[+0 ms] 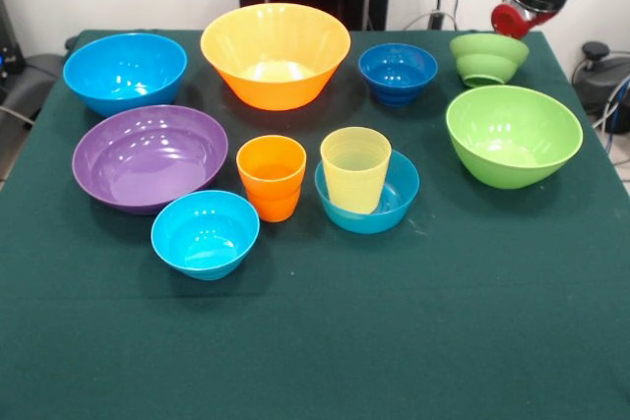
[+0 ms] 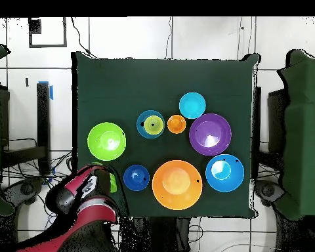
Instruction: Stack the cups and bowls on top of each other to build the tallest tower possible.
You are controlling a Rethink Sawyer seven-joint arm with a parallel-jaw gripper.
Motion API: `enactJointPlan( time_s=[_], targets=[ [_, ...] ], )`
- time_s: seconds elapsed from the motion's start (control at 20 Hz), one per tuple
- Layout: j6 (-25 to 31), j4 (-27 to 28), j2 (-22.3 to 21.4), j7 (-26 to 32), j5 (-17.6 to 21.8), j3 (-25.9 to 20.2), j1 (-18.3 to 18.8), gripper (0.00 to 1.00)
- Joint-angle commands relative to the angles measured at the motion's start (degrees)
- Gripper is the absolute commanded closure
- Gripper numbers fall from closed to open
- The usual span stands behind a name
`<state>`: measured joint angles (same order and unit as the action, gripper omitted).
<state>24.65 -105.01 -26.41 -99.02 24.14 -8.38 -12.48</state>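
Note:
The orange cup (image 1: 271, 177) (image 2: 176, 123) stands upright mid-table. The pale yellow cup (image 1: 354, 169) (image 2: 152, 124) stands inside a small light blue bowl (image 1: 369, 202) (image 2: 142, 123). Around them sit a second light blue bowl (image 1: 205, 233) (image 2: 192, 105), a purple bowl (image 1: 150, 157) (image 2: 210, 134), a large blue bowl (image 1: 124, 71) (image 2: 224, 172), a large orange bowl (image 1: 276, 54) (image 2: 177, 184), a dark blue bowl (image 1: 397, 73) (image 2: 136, 177) and a large lime green bowl (image 1: 513, 135) (image 2: 106, 141). A small lime green bowl (image 1: 488, 58) tilts just below my gripper (image 1: 514, 19) (image 2: 94, 184). The frames do not show whether it is held.
The bowls and cups stand on a dark green cloth (image 1: 315, 341) (image 2: 160, 79) over the table. The arm (image 2: 81, 210) reaches over the table corner by the small green bowl. Cables and dark equipment (image 1: 600, 71) lie beyond the table edges.

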Motion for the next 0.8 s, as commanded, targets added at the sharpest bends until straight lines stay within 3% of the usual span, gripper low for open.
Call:
enactJointPlan(
  time_s=[0.05, 0.8],
  targets=[
    [-3.3, 2.3, 1.0, -3.6, 3.0, -1.5, -0.5, 1.00],
    [0.4, -2.1, -5.2, -2.5, 0.3, -3.5, 4.0, 1.00]
  ],
)
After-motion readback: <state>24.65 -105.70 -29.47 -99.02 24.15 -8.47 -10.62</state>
